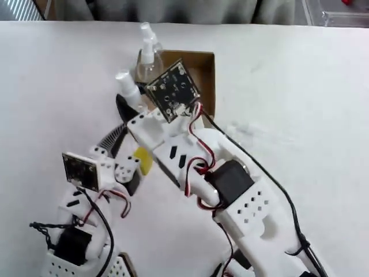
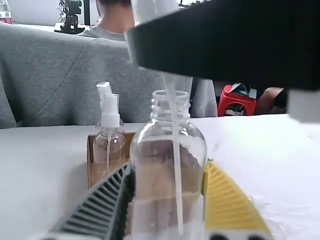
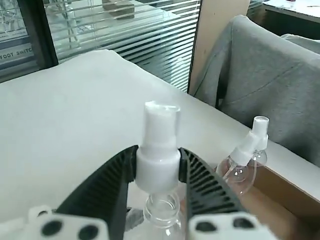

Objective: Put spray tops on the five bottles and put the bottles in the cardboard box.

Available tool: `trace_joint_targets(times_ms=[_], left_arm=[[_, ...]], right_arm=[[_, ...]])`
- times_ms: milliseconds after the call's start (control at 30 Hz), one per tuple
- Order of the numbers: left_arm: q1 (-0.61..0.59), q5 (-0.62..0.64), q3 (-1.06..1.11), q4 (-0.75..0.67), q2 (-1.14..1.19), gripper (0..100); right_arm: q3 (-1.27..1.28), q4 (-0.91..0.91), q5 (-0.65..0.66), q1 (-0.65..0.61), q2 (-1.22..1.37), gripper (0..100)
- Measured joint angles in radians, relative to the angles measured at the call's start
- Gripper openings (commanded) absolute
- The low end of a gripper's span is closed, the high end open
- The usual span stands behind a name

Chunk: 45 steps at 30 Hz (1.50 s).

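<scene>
Your left gripper (image 2: 167, 207) pinches the clear bottle (image 2: 167, 150) low on its body. It is just in front of the cardboard box (image 2: 91, 162), where two capped bottles (image 2: 109, 145) stand. Your right gripper (image 3: 159, 167) is pressed around the collar of the spray top (image 3: 159, 145), which hangs just above the open neck, with its dip tube (image 2: 175, 165) inside the bottle. The step seems to be seating the top. Keep the collar centred over the threads, lower it straight, then turn it without pushing the bottle sideways. Bottle and top both stand upright, with long axes vertical and nearly in one line, mouth up and tube down.
</scene>
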Motion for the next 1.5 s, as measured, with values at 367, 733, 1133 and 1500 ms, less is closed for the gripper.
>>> trace_joint_targets(times_ms=[367, 733, 1133, 1500], left_arm=[[-0.005, 0.000, 0.037, -0.025, 0.000, 2], [-0.003, 0.000, 0.095, -0.110, 0.002, 2], [-0.006, 0.000, 0.095, -0.110, 0.002, 2], [-0.037, 0.000, 0.095, -0.110, 0.002, 2]], right_arm=[[0.000, 0.037, 0.000, 0.002, -0.057, 16.8], [-0.172, 0.239, -0.002, 0.002, -0.103, 12.0], [-0.198, 0.238, -0.002, 0.014, -0.043, 1.4], [-0.482, 0.213, -0.002, 0.074, 0.169, 1.5]])
